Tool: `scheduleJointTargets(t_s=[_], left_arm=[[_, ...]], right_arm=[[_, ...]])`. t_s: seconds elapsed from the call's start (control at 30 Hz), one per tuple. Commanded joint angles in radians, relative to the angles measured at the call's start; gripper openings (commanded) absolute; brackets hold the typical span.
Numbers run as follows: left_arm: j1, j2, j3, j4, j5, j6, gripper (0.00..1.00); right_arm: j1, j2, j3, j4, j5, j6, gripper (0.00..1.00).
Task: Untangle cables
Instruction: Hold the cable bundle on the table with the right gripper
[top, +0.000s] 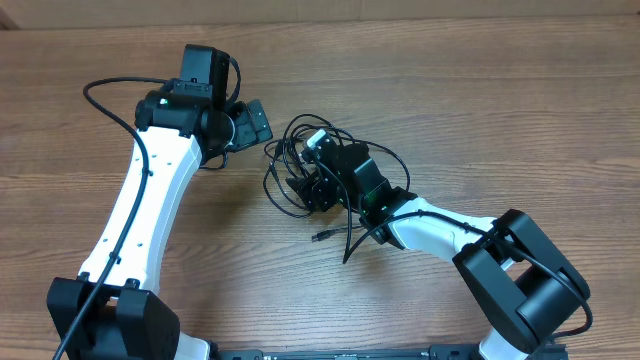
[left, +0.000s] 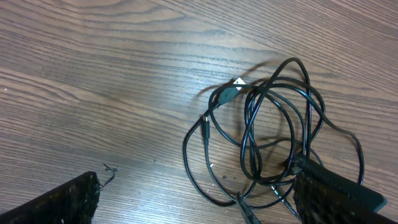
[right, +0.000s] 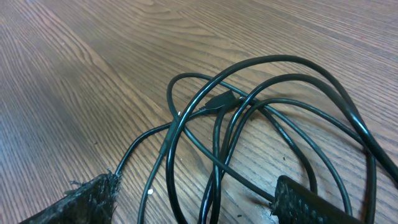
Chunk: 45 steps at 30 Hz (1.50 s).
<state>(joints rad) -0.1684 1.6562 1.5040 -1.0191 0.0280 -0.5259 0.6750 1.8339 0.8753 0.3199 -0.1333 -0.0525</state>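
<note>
Your cables (top: 288, 160), a light, limp, slippery tangle mid-desk, lie between the right gripper's (right: 196, 185) parted jaws, the left gripper (top: 256, 122) jaws-apart just leftward; I'd pinch one strand beside the stiff plug (right: 222, 99).

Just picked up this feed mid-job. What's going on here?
Two white robot arms are working on a tangle of thin black cables lying on the wooden table. The right gripper is open and low over the bundle, its fingers straddling several strands without gripping any. The left gripper is open too, off to the side of the tangle. The cords loop through one another and are not yet separated.
</note>
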Motion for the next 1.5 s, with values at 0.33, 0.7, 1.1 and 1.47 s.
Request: scheduleJointTargets(t_s=[0.33,0.7,1.1,1.47], left_arm=[[0.004,0.006,0.003,-0.001,-0.010,-0.021,1.00],[0.004,0.006,0.003,-0.001,-0.010,-0.021,1.00],[0.004,0.006,0.003,-0.001,-0.010,-0.021,1.00],[0.004,0.006,0.003,-0.001,-0.010,-0.021,1.00]], right_arm=[[0.005,0.009,0.016,0.000,-0.018,-0.005,0.81],[0.005,0.009,0.016,-0.011,-0.018,-0.005,0.83],[0.005,0.009,0.016,-0.035,-0.018,-0.005,0.84],[0.005,0.009,0.016,-0.068,-0.018,-0.017,0.90]])
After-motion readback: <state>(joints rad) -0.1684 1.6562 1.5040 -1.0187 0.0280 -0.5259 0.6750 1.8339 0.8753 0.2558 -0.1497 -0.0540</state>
